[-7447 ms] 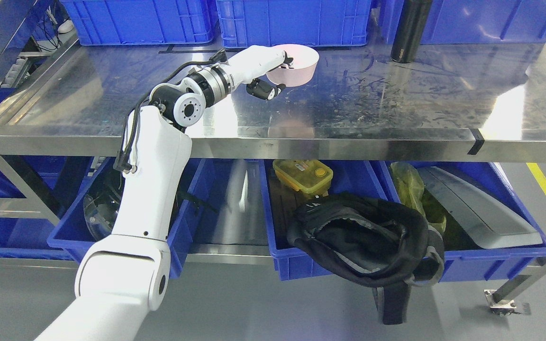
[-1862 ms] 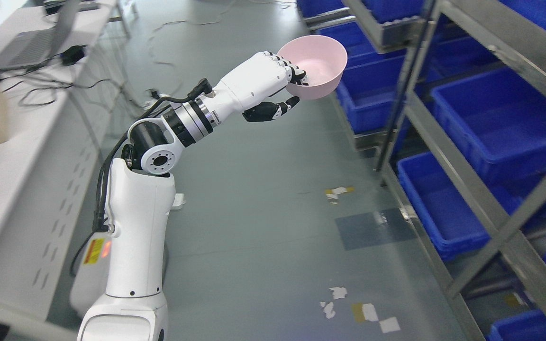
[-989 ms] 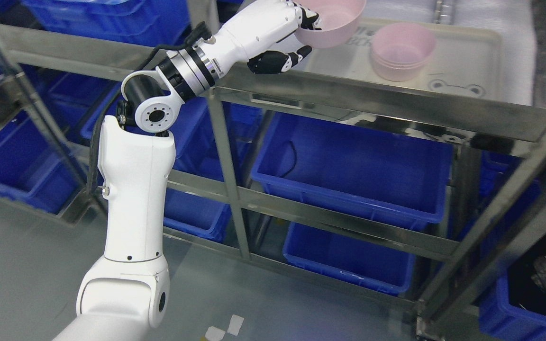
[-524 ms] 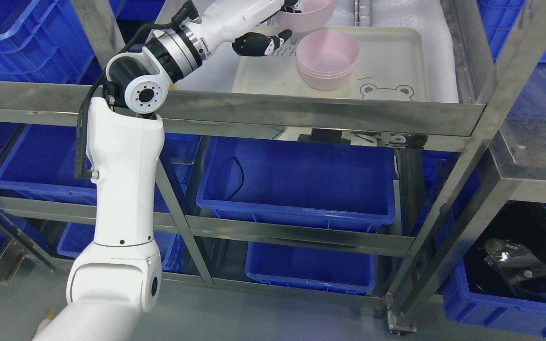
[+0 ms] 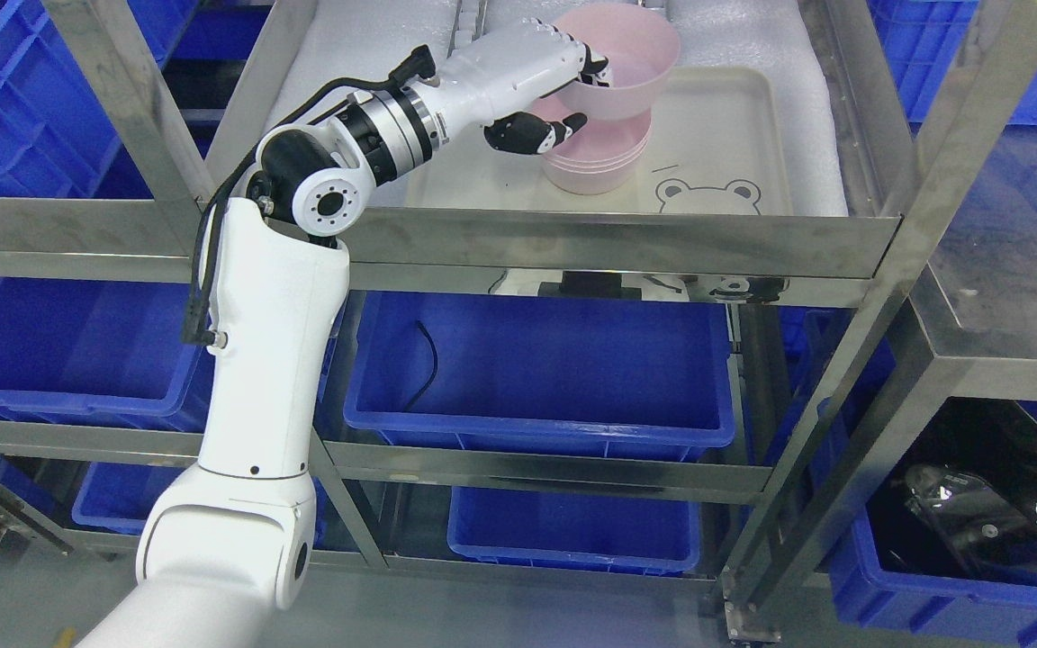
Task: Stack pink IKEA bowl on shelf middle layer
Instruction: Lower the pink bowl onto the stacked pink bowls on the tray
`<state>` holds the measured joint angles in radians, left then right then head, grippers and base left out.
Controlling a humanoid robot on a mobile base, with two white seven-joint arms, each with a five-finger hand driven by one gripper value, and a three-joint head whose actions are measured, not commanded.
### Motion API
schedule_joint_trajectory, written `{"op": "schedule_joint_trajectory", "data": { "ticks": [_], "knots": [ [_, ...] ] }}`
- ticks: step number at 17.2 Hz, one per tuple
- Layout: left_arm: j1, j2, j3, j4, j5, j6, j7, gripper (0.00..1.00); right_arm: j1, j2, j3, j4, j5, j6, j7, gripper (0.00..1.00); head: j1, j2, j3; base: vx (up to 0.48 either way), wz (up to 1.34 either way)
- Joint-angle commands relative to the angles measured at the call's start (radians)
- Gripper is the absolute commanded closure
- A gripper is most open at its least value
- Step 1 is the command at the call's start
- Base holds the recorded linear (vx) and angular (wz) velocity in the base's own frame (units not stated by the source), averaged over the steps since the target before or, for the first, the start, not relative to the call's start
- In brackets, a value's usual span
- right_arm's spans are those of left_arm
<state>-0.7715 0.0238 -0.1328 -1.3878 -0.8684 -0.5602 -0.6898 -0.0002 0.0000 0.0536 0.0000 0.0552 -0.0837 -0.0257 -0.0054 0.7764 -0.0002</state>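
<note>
Left hand (image 5: pixel 544 90) grips the pink bowl (image 5: pixel 628 61) by its near rim, fingers inside, thumb outside. The bowl hangs tilted above the stack of pink bowls (image 5: pixel 592 160) on the tray (image 5: pixel 734 135). Suggest: nudge toward 7 o'clock to centre, level the rim, lower straight, then release.

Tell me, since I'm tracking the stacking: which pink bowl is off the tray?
The pink bowl gripped by the left hand, tilted above the stacked bowls on the tray.

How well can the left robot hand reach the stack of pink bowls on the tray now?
Probably yes. The left robot hand holds a pink bowl right above the stack of bowls on the tray, with nothing visible between them.
</note>
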Motion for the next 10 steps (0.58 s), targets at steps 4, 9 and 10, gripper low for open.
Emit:
{"op": "schedule_joint_trajectory", "data": {
  "ticks": [4,9,10],
  "knots": [
    [0.000,0.087,-0.042,-0.051,-0.026,0.000,-0.005,0.98,0.023,-0.018,0.000,-0.017,-0.001,0.001,0.000,0.00,0.0000,0.000,0.000,-0.023,0.00],
    [-0.011,0.079,-0.042,-0.040,-0.026,0.000,-0.004,0.95,0.023,-0.018,0.000,-0.017,0.000,0.001,0.000,0.00,0.0000,0.000,0.000,-0.013,0.00],
    [-0.008,0.076,-0.042,-0.037,-0.027,0.000,-0.004,0.95,0.023,-0.018,0.000,-0.017,0.000,0.001,0.000,0.00,0.0000,0.000,0.000,0.000,0.00]
  ]
}}
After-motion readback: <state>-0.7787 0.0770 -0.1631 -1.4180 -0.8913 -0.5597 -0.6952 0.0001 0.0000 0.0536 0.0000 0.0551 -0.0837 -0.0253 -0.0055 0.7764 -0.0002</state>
